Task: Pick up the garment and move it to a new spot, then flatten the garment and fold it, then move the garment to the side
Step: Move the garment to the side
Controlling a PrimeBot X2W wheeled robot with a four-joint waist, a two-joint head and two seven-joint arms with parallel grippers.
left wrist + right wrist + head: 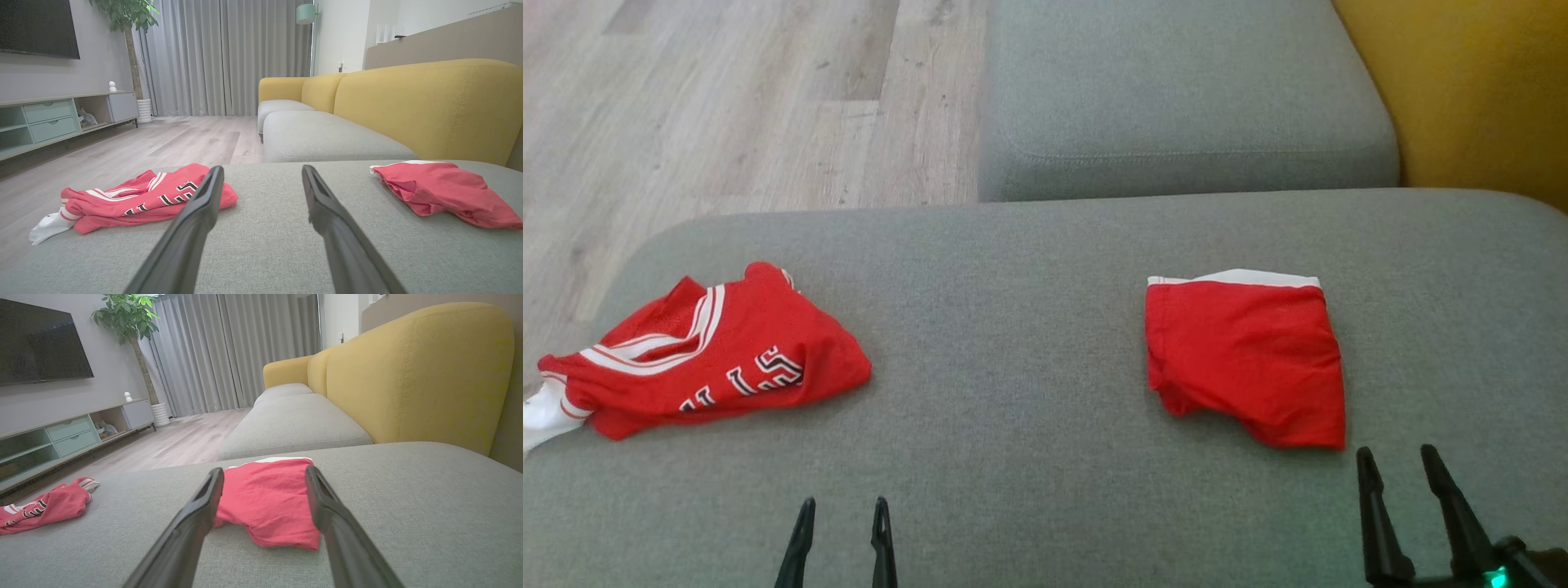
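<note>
Crumpled red mesh jersey with white trim and dark-edged lettering (727,351) is what I am judging to be my job now, so I am starting from my own fingers. I am holding my left gripper (844,502) with its two dark fingers parted and nothing between them, low over the grey fabric cushion (1013,327). My right gripper (1396,451) is likewise spread and empty, its tips sitting just short of a folded red piece with a white band (1245,359), which looks already dealt with. The jersey is lying farther out to my left, near the cushion's left edge and well apart from the folded piece, a white end seeming to droop toward the pale wooden floor (727,98). Its long axis is running left to right across me, slightly tilted, the bunched rounded end pointing at the cushion's middle and the white end pointing outward. To lift it well, I am thinking my left fingers should be closing across that axis on a thick ridge near the striped trim, not one loose layer, so the bundle is rising together.
</note>
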